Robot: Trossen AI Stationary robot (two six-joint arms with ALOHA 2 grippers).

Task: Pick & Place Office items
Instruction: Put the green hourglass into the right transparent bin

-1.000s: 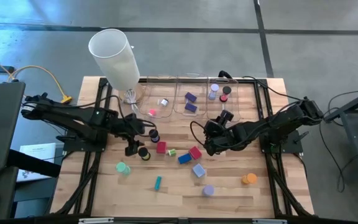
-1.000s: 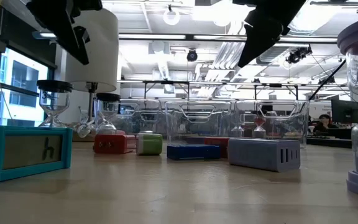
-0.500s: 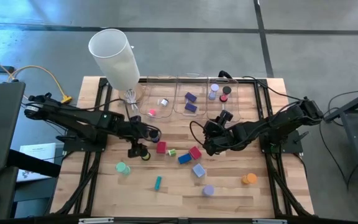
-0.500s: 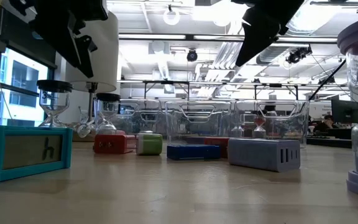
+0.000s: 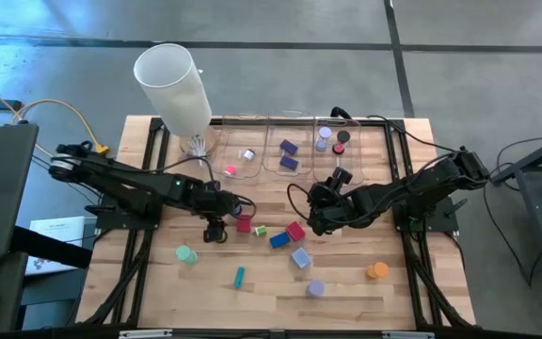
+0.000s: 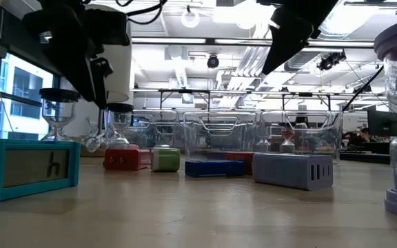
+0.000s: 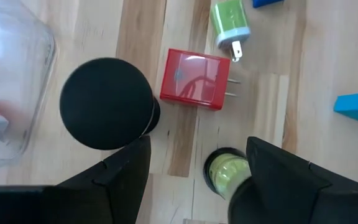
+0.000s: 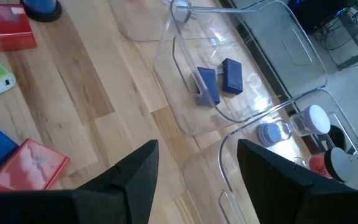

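The office items lie scattered mid-table: a red block (image 5: 244,223), a green plug piece (image 5: 260,230), a blue block (image 5: 278,239), a second red block (image 5: 295,231), a lavender block (image 5: 300,257), a green roll (image 5: 185,253), a teal stick (image 5: 239,276), and lavender and orange rolls. My left gripper (image 5: 220,226) hangs open over the table. In its wrist view it (image 7: 197,155) stands between a black roll (image 7: 107,102) and a green-filled roll (image 7: 224,169), with the red block (image 7: 194,78) just ahead. My right gripper (image 5: 318,215) waits open beyond and to the right of the second red block (image 8: 33,162).
Three clear bins (image 5: 288,146) stand along the far edge and hold purple blocks (image 8: 216,81) and small rolls (image 8: 316,118). A tall white cylinder (image 5: 177,85) rises at the far left. The near part of the table, around the lavender roll (image 5: 315,288) and orange roll (image 5: 376,271), is sparsely filled.
My left gripper has moved toward the table's right and slightly nearer, and has come down, ending over the black rolls beside the red block. The items have stayed where they were.
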